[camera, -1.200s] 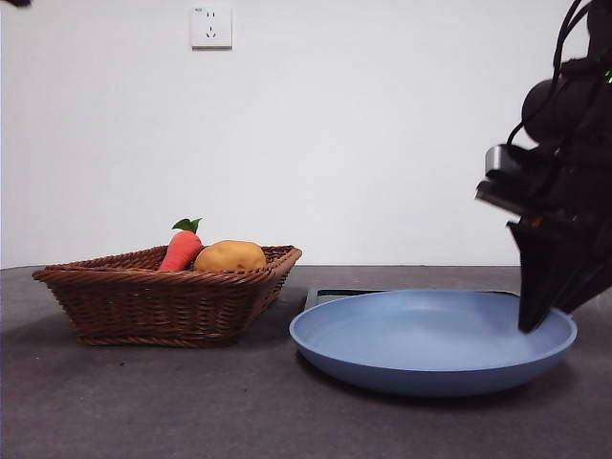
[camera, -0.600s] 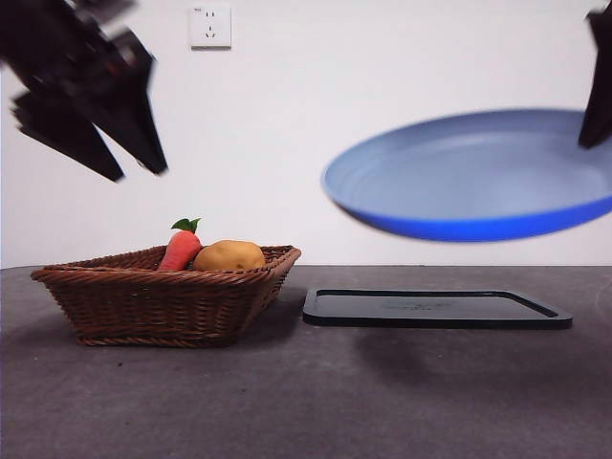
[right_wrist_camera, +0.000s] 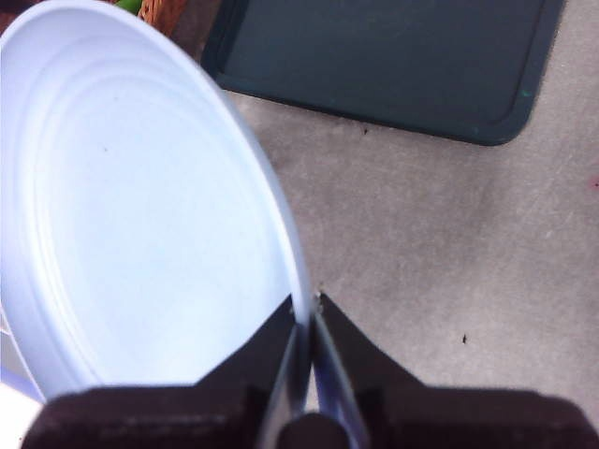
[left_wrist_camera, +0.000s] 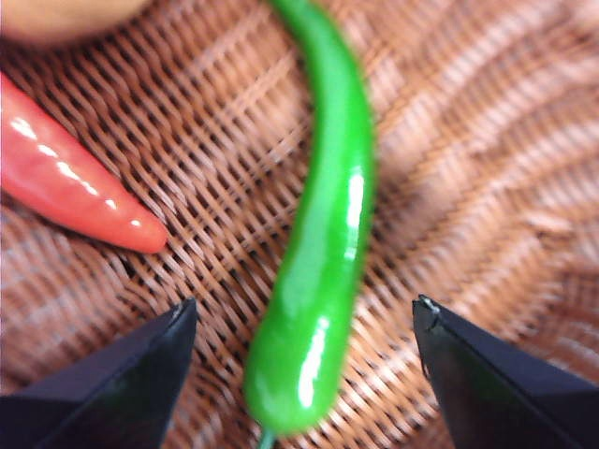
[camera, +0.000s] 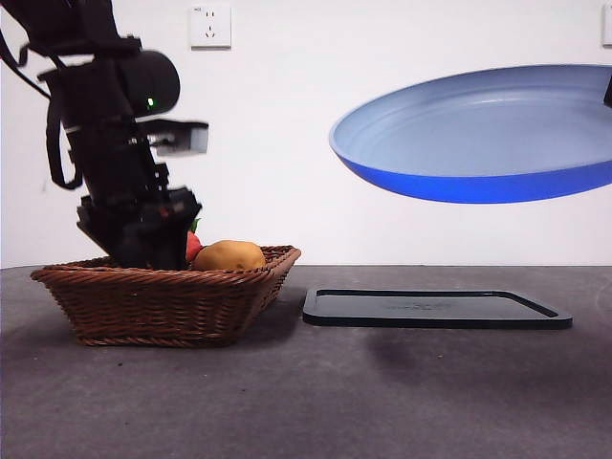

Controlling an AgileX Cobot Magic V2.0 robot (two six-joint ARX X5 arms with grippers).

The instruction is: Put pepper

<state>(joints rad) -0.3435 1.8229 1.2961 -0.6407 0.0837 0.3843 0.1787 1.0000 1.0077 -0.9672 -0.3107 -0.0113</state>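
1. My left gripper (left_wrist_camera: 304, 323) is down in the wicker basket (camera: 163, 301), fingers spread wide either side of the pepper (left_wrist_camera: 318, 243).
2. The pepper lies on the weave beside the carrot (left_wrist_camera: 65, 178), apparently untouched, though blurred.
3. My right gripper (right_wrist_camera: 307, 313) pinches the blue plate (camera: 478, 134) by its rim, high above the black tray (camera: 435, 308) on the table (camera: 306, 402).
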